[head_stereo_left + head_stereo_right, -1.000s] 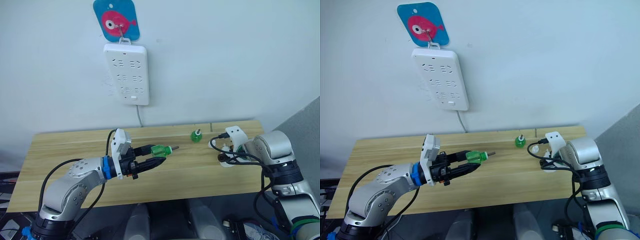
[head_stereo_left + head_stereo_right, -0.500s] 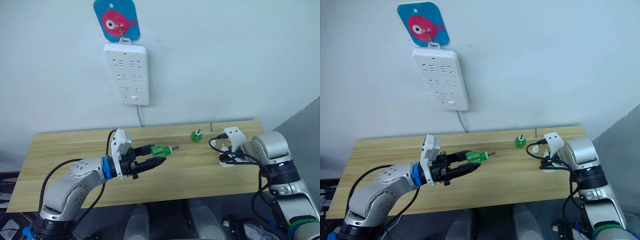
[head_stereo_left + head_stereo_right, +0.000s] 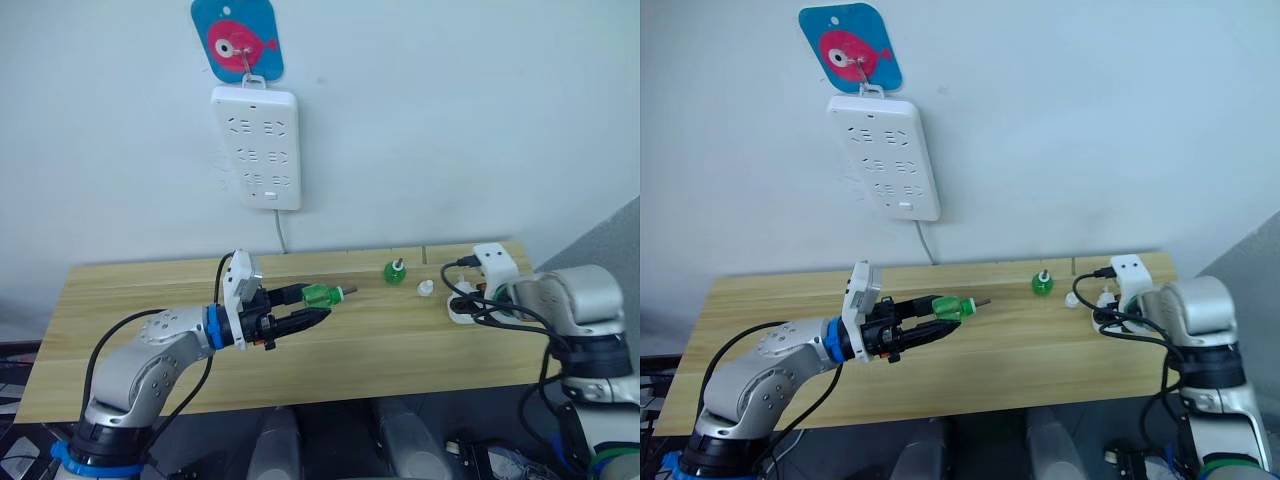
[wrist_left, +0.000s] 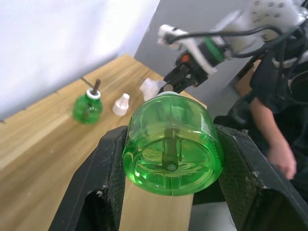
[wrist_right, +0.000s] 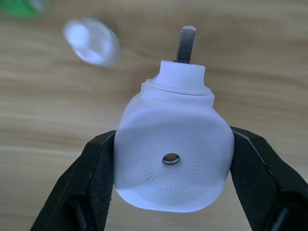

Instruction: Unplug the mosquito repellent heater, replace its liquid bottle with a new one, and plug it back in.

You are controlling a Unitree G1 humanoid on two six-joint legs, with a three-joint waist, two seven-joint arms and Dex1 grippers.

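The left gripper (image 3: 300, 309) hangs above the wooden counter (image 3: 150, 290), its fingers (image 4: 110, 163) clamped on a green liquid bottle (image 3: 322, 296) held sideways with its wick toward the right arm. At the counter's right end, the right gripper (image 5: 173, 163) has its fingers (image 5: 96, 173) closed on the white mosquito repellent heater (image 5: 172, 161), one metal prong showing. Between the arms, a second green bottle (image 3: 393, 270) stands upright near the back edge with a small white cap (image 3: 425, 288) beside it, and a white power strip (image 3: 256, 148) hangs on the wall.

A bottle (image 3: 394, 271) stands left of a cap (image 3: 425, 288) on the table (image 3: 130, 330)
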